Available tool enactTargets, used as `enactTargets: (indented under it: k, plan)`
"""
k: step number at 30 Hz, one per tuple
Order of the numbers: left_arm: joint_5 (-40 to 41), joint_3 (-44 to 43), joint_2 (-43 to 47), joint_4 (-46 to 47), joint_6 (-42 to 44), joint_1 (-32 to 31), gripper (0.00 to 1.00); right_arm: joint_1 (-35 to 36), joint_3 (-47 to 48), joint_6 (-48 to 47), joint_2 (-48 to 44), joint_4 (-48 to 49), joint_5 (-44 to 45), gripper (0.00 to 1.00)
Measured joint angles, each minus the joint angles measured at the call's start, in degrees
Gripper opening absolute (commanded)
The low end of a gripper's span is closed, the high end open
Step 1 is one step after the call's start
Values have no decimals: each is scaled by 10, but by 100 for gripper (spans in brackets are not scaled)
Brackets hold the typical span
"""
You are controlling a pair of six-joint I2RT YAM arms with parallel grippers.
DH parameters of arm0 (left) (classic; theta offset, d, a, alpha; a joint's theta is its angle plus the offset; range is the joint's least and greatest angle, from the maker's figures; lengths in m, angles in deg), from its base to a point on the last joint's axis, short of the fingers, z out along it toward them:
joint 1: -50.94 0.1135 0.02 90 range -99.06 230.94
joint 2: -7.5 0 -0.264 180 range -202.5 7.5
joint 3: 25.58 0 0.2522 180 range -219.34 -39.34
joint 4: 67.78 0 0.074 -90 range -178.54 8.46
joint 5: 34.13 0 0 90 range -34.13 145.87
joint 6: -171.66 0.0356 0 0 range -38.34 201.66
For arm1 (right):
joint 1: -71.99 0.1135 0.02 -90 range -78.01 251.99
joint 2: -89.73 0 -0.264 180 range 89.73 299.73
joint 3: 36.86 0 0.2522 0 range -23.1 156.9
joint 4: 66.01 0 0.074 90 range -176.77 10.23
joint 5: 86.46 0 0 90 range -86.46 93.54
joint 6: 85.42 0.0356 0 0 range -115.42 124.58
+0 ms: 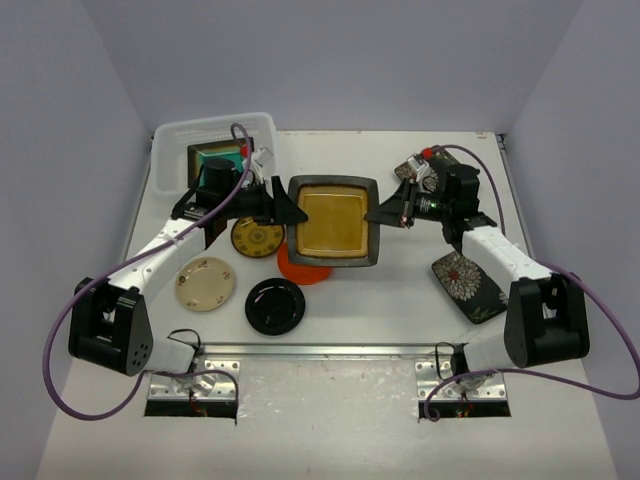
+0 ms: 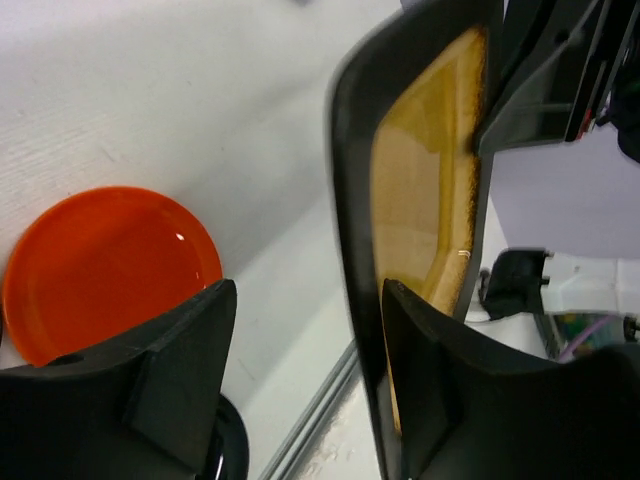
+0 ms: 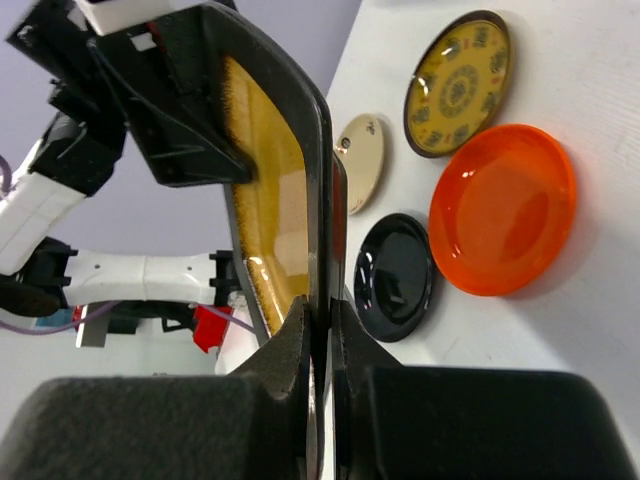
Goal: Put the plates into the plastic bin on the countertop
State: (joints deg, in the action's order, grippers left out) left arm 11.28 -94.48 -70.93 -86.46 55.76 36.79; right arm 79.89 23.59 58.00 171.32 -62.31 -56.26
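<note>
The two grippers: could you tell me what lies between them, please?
The amber square plate, edge to edge from the left gripper to the right gripper, as the top view shows.

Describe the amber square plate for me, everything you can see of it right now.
The amber plate is square with rounded corners, glossy honey-yellow inside a raised dark rim, and looks like glazed ceramic. It hangs clear of the table, face up and roughly level, between the arms, partly above the orange plate without touching it. The right gripper is clamped on its right rim. The left gripper's jaws straddle its left rim, with a gap showing at the underside.
</note>
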Motion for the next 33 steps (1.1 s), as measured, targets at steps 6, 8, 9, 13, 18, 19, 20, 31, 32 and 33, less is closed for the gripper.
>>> enactTargets:
  k: [6, 8, 9, 13, 18, 19, 20, 31, 32, 33]
  plan:
    - [-6, 17, 14, 55, -52, 0, 0, 6, -7, 38, 11, 75, -16, 43]
    - [0, 18, 21, 61, -57, 4, 0, 6, -7, 59, 15, 95, -29, 75]
    - [4, 19, 23, 62, -62, 6, 0, 5, -7, 67, 16, 103, -34, 81]
    - [7, 18, 25, 77, -104, 37, 0, -2, 0, 64, 17, 86, -36, 99]
    - [31, -39, 21, 36, -143, 112, 0, -13, 50, -23, 19, -64, 36, 99]
    - [44, -76, 16, 3, -138, 131, 0, -15, 60, -44, 18, -96, 59, 99]
    - [63, -120, 4, -33, -127, 147, 0, -16, 68, -66, 16, -128, 86, 99]
    - [194, -666, -349, -289, 35, 288, 0, -19, 54, -204, -124, -325, 237, 99]
    - [191, -709, -388, -306, 45, 295, 0, -19, 49, -215, -140, -337, 248, 99]
    - [188, -740, -423, -315, 58, 303, 0, -19, 43, -221, -157, -345, 254, 99]
